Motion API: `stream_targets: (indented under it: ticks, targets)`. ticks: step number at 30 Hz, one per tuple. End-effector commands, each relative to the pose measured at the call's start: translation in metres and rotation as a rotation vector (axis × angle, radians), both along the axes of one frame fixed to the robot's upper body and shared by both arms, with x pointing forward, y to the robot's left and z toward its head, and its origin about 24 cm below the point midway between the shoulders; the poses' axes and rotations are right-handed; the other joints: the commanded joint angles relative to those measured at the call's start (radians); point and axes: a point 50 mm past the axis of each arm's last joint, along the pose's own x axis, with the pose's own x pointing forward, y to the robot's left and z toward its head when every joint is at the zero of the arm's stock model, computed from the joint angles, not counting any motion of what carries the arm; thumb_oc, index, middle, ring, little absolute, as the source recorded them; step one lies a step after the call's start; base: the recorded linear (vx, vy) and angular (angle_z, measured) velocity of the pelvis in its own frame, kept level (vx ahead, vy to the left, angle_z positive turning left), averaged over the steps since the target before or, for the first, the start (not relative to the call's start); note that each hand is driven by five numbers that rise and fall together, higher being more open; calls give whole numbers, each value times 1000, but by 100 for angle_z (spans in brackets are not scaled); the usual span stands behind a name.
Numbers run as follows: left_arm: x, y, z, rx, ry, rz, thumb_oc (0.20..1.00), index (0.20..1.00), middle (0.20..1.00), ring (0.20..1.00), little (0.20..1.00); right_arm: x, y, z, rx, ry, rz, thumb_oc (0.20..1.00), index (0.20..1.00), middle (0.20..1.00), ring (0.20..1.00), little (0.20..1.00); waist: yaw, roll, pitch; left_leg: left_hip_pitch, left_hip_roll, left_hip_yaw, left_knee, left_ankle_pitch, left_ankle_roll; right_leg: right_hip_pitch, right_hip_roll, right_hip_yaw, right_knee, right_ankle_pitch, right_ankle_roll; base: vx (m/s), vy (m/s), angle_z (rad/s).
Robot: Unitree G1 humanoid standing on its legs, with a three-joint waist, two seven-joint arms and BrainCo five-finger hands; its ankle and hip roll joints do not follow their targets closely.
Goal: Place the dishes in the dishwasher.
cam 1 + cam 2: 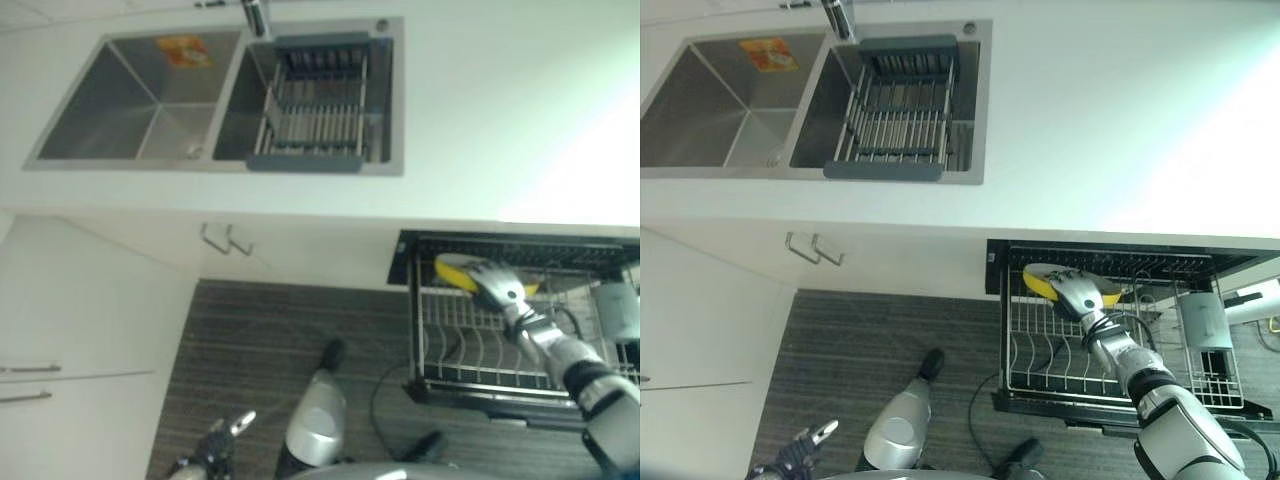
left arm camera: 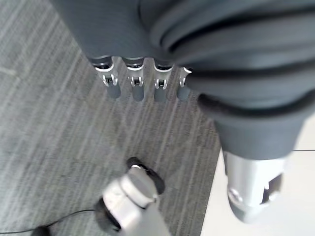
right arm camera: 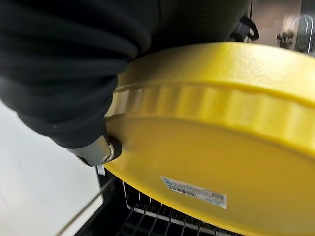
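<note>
A yellow plate hangs over the back part of the pulled-out dishwasher rack, under the counter's edge. My right hand is shut on it, fingers curled over its rim. In the right wrist view the plate's yellow underside with a barcode sticker is very close, with the rack's wires just below it. My left hand hangs low over the grey striped floor, its fingers straight and holding nothing.
A double steel sink is set in the white counter, with a wire drainer basket in its right basin. White cabinet doors stand left of the dishwasher. A grey cutlery holder sits in the rack's right side.
</note>
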Motion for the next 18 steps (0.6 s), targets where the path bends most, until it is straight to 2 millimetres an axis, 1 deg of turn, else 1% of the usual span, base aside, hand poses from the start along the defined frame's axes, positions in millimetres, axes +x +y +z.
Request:
stream_targets:
  ticks: [1, 4, 7, 10, 13, 16, 17, 18]
  targets:
    - [3, 11, 4, 30, -11, -13, 1000, 1000, 1000, 1000, 1000, 19, 7, 29, 16, -70, 50, 200, 200, 200, 200, 200, 0, -14, -32, 1, -28, 81, -30, -69, 32, -30, -4, 83, 38, -63, -19, -79, -15, 0]
    - [11, 10, 6, 28, -34, -13, 1000, 1000, 1000, 1000, 1000, 27, 1, 39, 47, -52, -4, 200, 200, 200, 200, 200, -8, -12, -23, -8, -30, 86, -34, -68, 34, -53, -4, 94, 42, -62, -22, -101, 16, 0]
    - [14, 9, 7, 24, -49, -2, 1000, 1000, 1000, 1000, 1000, 27, -2, 36, 27, -8, -27, 200, 200, 200, 200, 200, -15, -16, -19, -12, -29, 91, -35, -69, 34, -65, -5, 100, 46, -61, -22, -66, 26, -2]
    - [23, 9, 10, 23, -68, -9, 1000, 1000, 1000, 1000, 1000, 27, -9, 31, 48, 71, -92, 200, 200, 200, 200, 200, -19, -22, -12, -18, -31, 92, -37, -69, 36, -77, -8, 102, 44, -54, -19, -94, -4, 0]
    - [26, 9, 11, 23, -74, -6, 1000, 1000, 1000, 1000, 1000, 28, -11, 27, 47, 153, -127, 200, 200, 200, 200, 200, -22, -24, -10, -19, -29, 95, -37, -69, 35, -84, -9, 103, 44, -50, -19, -58, -4, 0]
    - [30, 12, 12, 34, -76, -5, 1000, 1000, 1000, 1000, 1000, 27, -14, 18, 50, 246, -196, 200, 200, 200, 200, 200, -20, -32, -9, -25, -26, 97, -37, -67, 33, -88, -8, 103, 34, -41, -16, -74, -29, 0]
    - [31, 12, 13, 37, -75, -4, 1000, 1000, 1000, 1000, 1000, 26, -19, 13, 45, 296, -260, 576, 576, 576, 576, 576, -20, -34, -9, -26, -25, 99, -37, -67, 32, -91, -8, 103, 32, -39, -16, -55, -11, 0]
    - [32, 13, 13, 39, -74, -2, 1000, 1000, 1000, 1000, 1000, 25, -20, 9, 30, 328, -284, 940, 940, 940, 940, 940, -21, -35, -8, -27, -25, 100, -37, -66, 32, -92, -7, 105, 31, -38, -16, -53, -6, 0]
